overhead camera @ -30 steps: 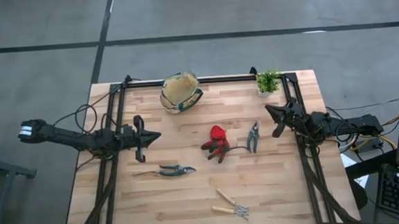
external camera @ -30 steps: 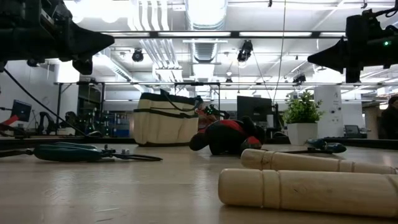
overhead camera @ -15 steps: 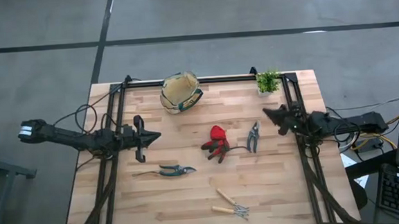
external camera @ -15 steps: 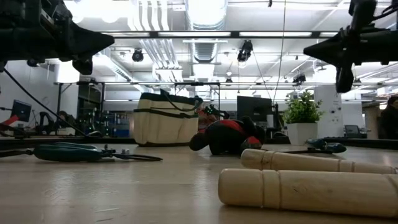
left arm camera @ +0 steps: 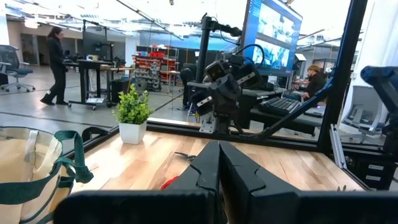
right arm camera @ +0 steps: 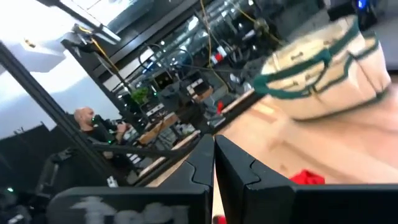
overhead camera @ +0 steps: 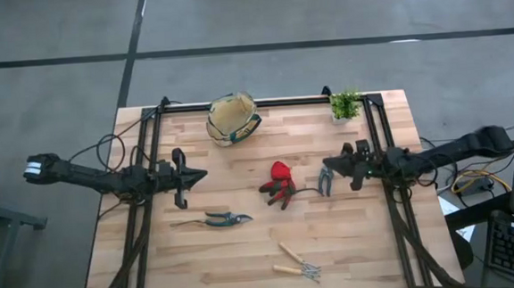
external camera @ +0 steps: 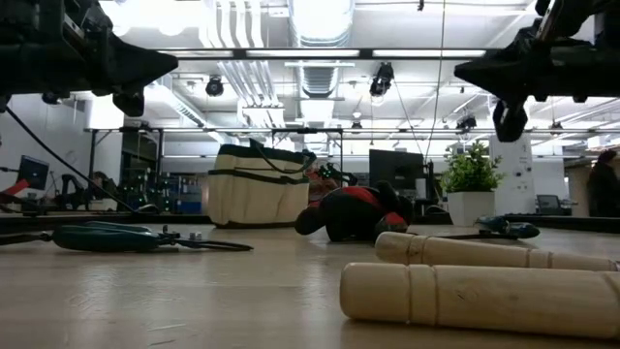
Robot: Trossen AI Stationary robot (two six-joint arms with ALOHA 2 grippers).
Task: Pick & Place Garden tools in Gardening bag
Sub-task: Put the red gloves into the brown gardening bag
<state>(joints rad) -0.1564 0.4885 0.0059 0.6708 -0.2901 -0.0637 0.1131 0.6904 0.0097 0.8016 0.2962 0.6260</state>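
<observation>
Room: workshop with ceiling lights and ducts, monitors and desks beyond the table; a person stands at a far desk in the left wrist view, another sits at a screen.
Table: light wood planks inside a black frame, seen from straight above in the high view.
Bag: tan canvas with green trim, mouth up, at 12 o'clock near the far edge; in the low view it stands upright behind the other items.
Plant: green, in a small white pot at 1 o'clock, in the far corner, well apart from the bag.
Glove: red and black, crumpled near the table's centre.
Right shears: at 3 o'clock of the glove, just beside it, lying flat.
Left shears: at 8 o'clock of the glove, flat, blades pointing to 3 o'clock.
Rakes: two wooden-handled pieces at 6 o'clock near the front edge, heads close together.
Left gripper: at 9 o'clock, raised above the table, fingers pressed together, holding nothing.
Right gripper: at 3 o'clock, raised, its tip over the right shears; fingers together, nothing between them.
</observation>
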